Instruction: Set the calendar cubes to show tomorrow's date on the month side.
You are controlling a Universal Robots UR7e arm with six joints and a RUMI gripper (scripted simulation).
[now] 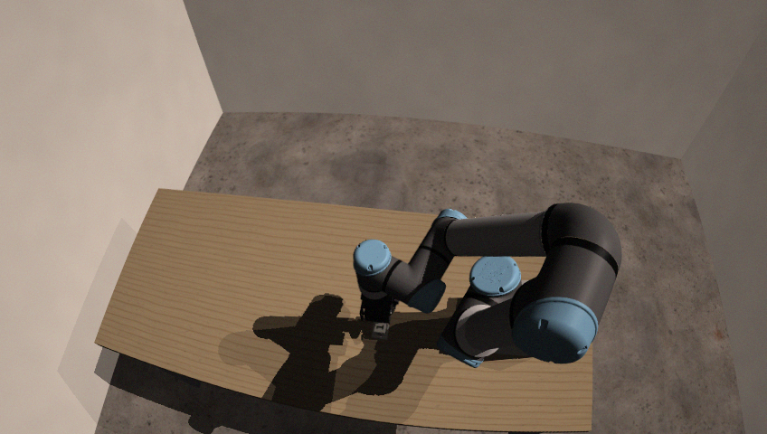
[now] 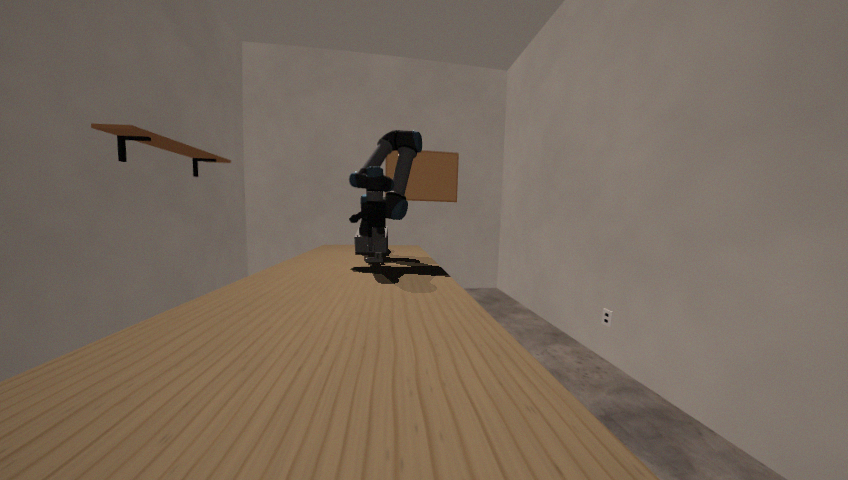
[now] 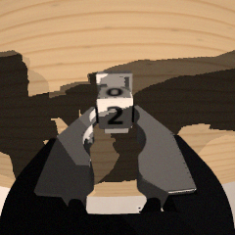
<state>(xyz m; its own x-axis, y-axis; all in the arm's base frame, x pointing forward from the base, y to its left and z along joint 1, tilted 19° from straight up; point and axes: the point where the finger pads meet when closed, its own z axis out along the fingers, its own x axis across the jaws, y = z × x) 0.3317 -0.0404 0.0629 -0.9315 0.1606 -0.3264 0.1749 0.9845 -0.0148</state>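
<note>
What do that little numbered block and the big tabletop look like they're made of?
The cube pinched in the end effector looks like pale painted wood or plastic: smooth, matte faces with crisp black digits, 2 and 0. The table looks like light wood or a wood-look laminate: long parallel grain lines, low sheen.

This looks like a bare work room, a bit like a small workshop or a test lab. A long wooden table (image 2: 285, 368) fills most of it. A robot arm (image 2: 386, 178) stands at the far end of the table. The walls around the table are plain and grey. The floor (image 2: 595, 380) beside the table is rough grey concrete. High on the wall left of the table hangs a wooden shelf (image 2: 155, 141) on black brackets. Behind the arm hangs a brown board (image 2: 434, 176). Low on the wall right of the table sits a small white socket (image 2: 606, 316).
</note>
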